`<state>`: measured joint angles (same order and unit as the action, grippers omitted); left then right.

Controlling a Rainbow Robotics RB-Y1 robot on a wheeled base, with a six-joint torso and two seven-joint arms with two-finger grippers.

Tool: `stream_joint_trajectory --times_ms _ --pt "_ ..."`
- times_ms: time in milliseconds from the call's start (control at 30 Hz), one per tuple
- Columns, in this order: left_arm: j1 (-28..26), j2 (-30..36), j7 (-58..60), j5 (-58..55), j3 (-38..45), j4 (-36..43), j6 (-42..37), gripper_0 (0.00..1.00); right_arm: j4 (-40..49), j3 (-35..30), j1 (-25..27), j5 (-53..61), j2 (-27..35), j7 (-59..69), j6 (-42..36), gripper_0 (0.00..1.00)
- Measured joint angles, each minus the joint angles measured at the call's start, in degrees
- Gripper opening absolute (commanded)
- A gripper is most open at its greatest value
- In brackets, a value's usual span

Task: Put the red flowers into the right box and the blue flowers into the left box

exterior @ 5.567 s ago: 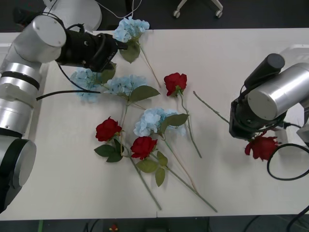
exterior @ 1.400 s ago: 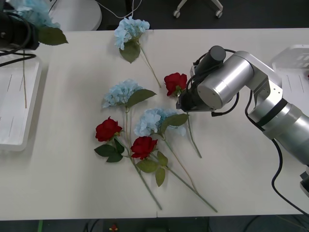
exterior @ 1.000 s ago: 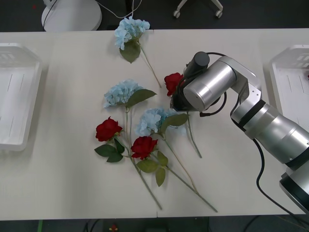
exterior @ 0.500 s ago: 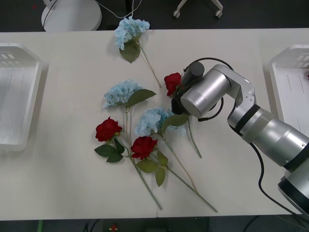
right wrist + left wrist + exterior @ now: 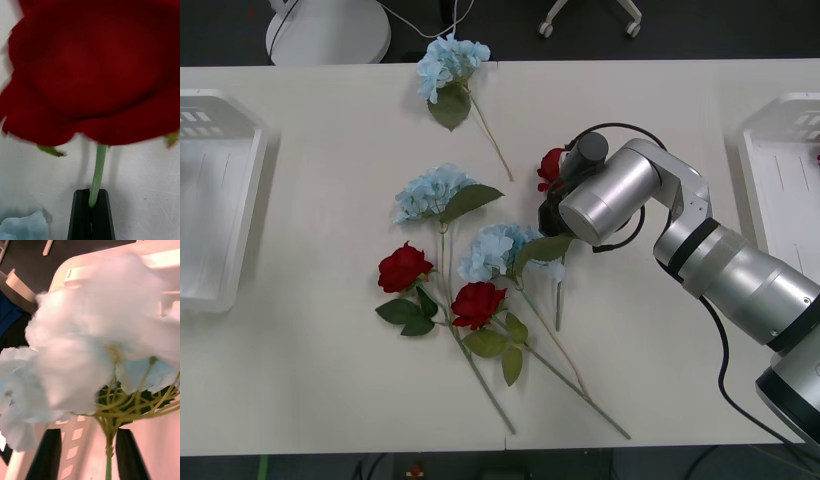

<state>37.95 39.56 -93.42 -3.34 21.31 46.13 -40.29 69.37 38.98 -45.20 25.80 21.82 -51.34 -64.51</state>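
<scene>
Risk first — the right tool (image 5: pixel 91 215) is clenched on a thin rose (image 5: pixel 93 67) stem just below the bloom, so the stem could slip or swing during the carry. In the front view this rose (image 5: pixel 551 165) sits at the surface centre, partly hidden by the arm, its stem hanging down past a blue cluster (image 5: pixel 492 250) and its leaf; a snag there would drag that flower along. The right box (image 5: pixel 780 190) lies well apart, at the surface's right edge. Two more roses (image 5: pixel 404 268) lie lower left among crossed stems.

The left tool (image 5: pixel 84 453) is released — fingers spread either side of a blue flower's (image 5: pixel 93 345) stem, over the left box (image 5: pixel 75 435). The stem could still catch on a finger.

Compared with half a second earlier, the rose has shifted right and its stem's lower end has swung left.
</scene>
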Motion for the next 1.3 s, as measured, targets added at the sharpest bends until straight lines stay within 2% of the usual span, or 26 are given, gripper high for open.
stream_joint_trajectory --times_ms 100,167,233,367,600,733,867,967,1067,1200,1300 --pt "0.0 0.0 0.0 -0.9 0.0 0.5 0.0 0.97 -0.1 0.0 -0.1 1.3 0.2 0.0 0.0 0.00" --pt "0.0 0.0 0.0 -0.9 0.0 1.4 -0.1 1.00 -0.2 0.0 -0.5 3.2 0.6 0.0 -0.1 0.00" --pt "0.0 0.0 -0.1 -1.3 0.0 3.5 -2.4 1.00 -0.2 -0.2 -1.1 5.7 1.6 0.0 -0.7 0.00" --pt "-0.1 0.0 -0.9 -4.8 0.0 11.6 -12.4 1.00 0.9 -2.2 -2.6 10.9 5.4 -0.8 -4.3 0.00" --pt "-0.2 0.0 -4.2 -14.9 0.1 24.1 -26.2 1.00 7.9 -12.4 -3.2 19.0 17.6 -7.4 -14.7 0.00" --pt "-0.2 0.0 -4.2 -22.2 0.1 29.3 -33.3 1.00 8.9 -18.8 -3.3 22.3 25.7 -18.4 -21.3 0.00" --pt "-0.2 -0.2 -4.2 -28.2 0.1 33.6 -38.6 1.00 8.8 -21.7 -3.3 22.4 33.8 -29.3 -24.5 0.00" --pt "-0.2 -1.2 -4.2 -31.9 -0.1 35.5 -40.7 1.00 8.0 -21.7 -3.3 22.4 38.5 -35.8 -24.5 0.00" --pt "-0.2 -2.8 -4.2 -35.6 -0.3 36.3 -41.6 1.00 4.3 -21.7 -3.3 22.4 40.7 -38.6 -22.3 0.00" --pt "-0.2 -5.4 -4.2 -37.5 -1.0 37.6 -43.5 1.00 -1.6 -21.7 -2.9 19.9 40.8 -42.7 -15.7 0.00" --pt "-0.2 -7.9 -4.2 -36.7 -2.7 40.9 -47.1 1.00 -4.8 -21.7 -1.5 16.7 40.7 -45.7 -7.9 0.00"
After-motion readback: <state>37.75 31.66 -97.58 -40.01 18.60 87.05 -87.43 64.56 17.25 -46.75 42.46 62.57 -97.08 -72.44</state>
